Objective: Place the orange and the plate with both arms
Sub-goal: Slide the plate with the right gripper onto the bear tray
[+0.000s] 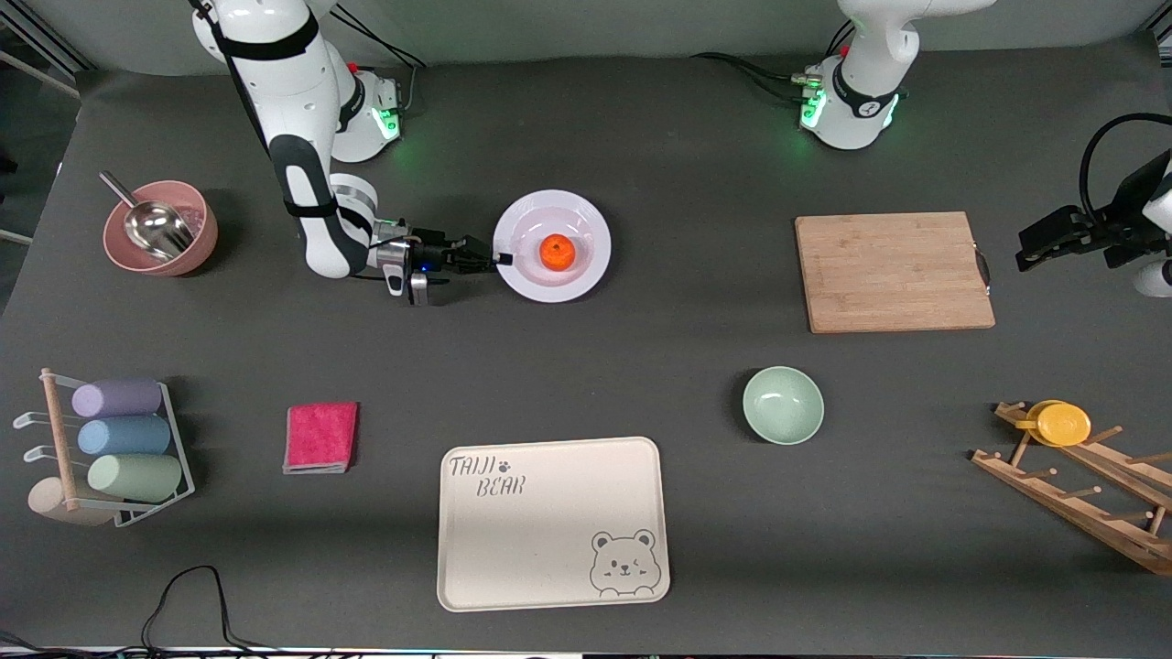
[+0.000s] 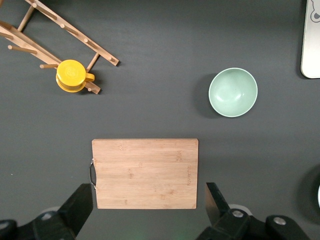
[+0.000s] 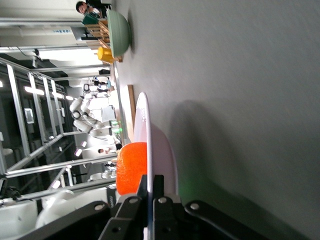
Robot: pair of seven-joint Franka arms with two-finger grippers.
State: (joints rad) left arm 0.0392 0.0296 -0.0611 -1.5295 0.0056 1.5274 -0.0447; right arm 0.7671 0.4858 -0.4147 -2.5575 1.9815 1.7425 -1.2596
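Observation:
The white plate (image 1: pixel 586 275) is held just above the dark table between the two arm bases, and the orange (image 1: pixel 557 252) sits in its middle. My right gripper (image 1: pixel 502 260) lies low and level at the plate's edge toward the right arm's end, shut on the rim. In the right wrist view the thin rim of the plate (image 3: pixel 143 125) runs between the pinched fingers (image 3: pixel 158 187), with the orange (image 3: pixel 131 167) just past them. My left gripper (image 1: pixel 1033 254) hangs open in the air off the wooden board's end, its fingers (image 2: pixel 80 210) spread wide with nothing between them.
A wooden cutting board (image 1: pixel 893 272) lies toward the left arm's end. A mint-green bowl (image 1: pixel 783 405), a cream bear tray (image 1: pixel 552 522), a pink cloth (image 1: pixel 320 437), a rack of rolls (image 1: pixel 119 448), a wooden rack with a yellow cup (image 1: pixel 1062 424) and a pink bowl with a scoop (image 1: pixel 160 227) are around.

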